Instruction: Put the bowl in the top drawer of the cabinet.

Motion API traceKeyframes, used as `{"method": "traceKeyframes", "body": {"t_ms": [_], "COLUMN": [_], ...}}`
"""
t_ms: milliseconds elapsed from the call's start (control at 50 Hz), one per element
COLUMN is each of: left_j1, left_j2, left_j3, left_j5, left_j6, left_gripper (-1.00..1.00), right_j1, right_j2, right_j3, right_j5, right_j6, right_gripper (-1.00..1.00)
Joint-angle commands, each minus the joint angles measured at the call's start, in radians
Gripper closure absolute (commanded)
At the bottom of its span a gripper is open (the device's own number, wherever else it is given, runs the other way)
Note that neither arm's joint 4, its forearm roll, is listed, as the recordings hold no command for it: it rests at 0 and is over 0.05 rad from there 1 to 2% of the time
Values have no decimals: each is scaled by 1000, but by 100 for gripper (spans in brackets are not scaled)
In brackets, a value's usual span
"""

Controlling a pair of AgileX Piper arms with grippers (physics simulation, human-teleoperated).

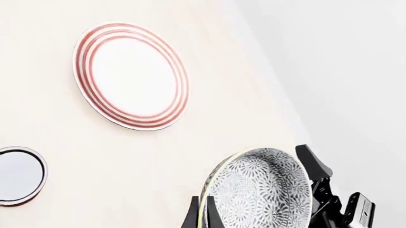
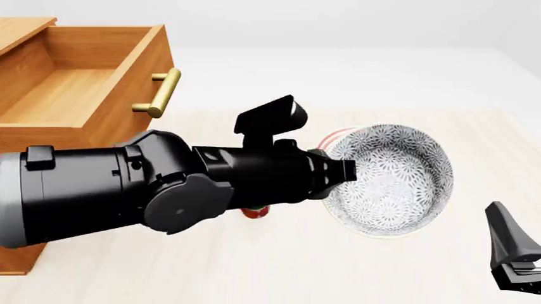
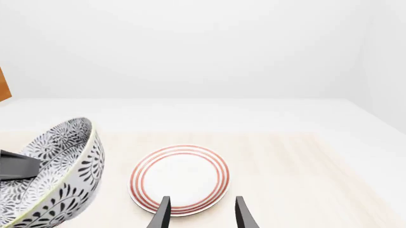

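My left gripper (image 2: 343,170) is shut on the left rim of the bowl (image 2: 391,180), a deep white bowl with a dense dark floral pattern. It hangs tilted above the table, its opening turned toward the front camera. The left wrist view shows that rim pinched between the fingers (image 1: 193,214), with the bowl (image 1: 263,190) beyond them. The top drawer (image 2: 76,88) of the cabinet (image 2: 17,256) stands pulled open at the far left, its brass handle (image 2: 161,92) facing the bowl. My right gripper (image 3: 199,211) is open and empty, low at the right (image 2: 511,247).
A flat white plate with red rings (image 3: 180,180) lies on the table behind the bowl, just ahead of the right gripper. The small black-rimmed round in the left wrist view is the top of a red can. The can peeks from under the left arm.
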Motion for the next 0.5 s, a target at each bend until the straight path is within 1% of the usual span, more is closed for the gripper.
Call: {"method": "traceKeyframes", "body": {"t_ms": [20, 500], "left_j1": [20, 60], "left_j2": [-36, -122], "left_j3": [-32, -70], "left_j5": [35, 105], "left_j6": [32, 84], "left_gripper": [100, 100], "right_j1": [0, 0], "right_j2": [0, 0], "right_j3": [0, 0], "right_j5": [0, 0], "right_j6": [0, 0], "right_gripper": [-100, -100]}}
